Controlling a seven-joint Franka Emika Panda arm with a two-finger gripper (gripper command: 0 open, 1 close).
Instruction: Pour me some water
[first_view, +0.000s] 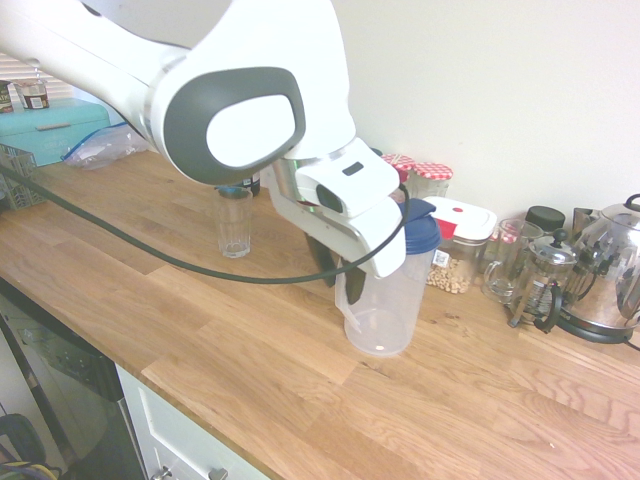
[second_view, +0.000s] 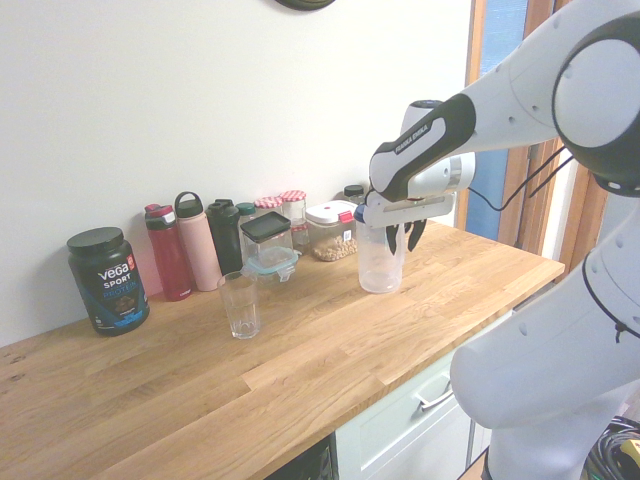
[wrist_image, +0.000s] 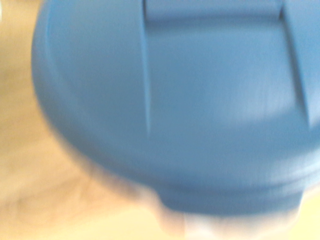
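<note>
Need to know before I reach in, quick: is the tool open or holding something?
Tool: open, its fingers apart by the pitcher; no grip shows.

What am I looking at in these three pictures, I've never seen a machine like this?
The machine is a white robot arm with a two-finger gripper. Two pictures come from cameras on opposite sides of it. The third, blurry one is from its wrist, looking closely at a blue lid.

That lid tops the clear pitcher standing on the wooden counter. There's also an empty-looking glass, a kettle, a black tub and a pink bottle.

The fingers are apart by the pitcher's handle, so nothing seems firmly held.
</note>
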